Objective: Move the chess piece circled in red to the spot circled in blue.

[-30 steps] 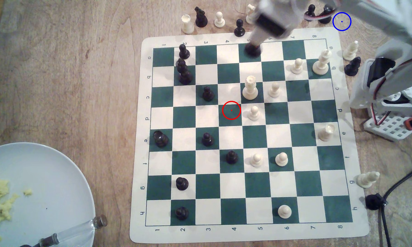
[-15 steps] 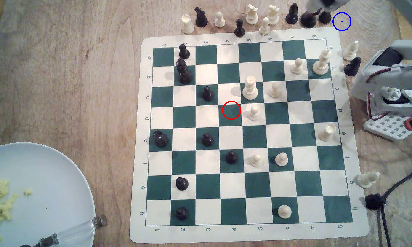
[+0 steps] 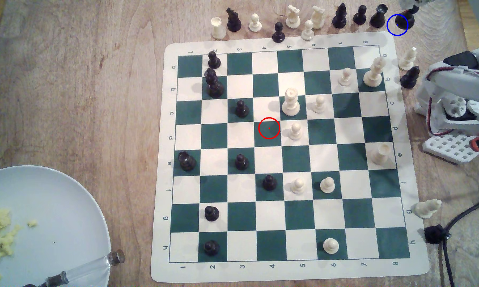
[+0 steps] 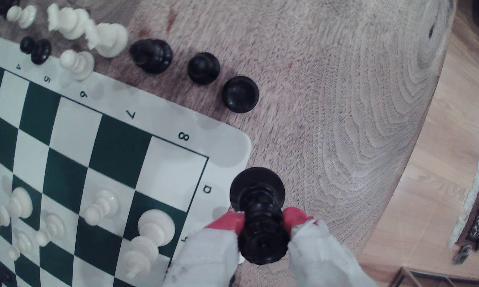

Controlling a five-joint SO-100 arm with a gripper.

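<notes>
Red-tipped pincer pinching black waisted rook-like chess piece w/ base overlapping thin blue circle spot; early release risks toppling, or off-centre landing.

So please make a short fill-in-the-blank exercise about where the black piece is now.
1. The tool is shut on a ___ chess piece.
2. In the exterior view, that piece overlaps the ___ circle.
3. The square inside the red circle is ___.
4. The red fingertips grip the piece from ___ sides.

Missing words: black; blue; empty; two
</notes>
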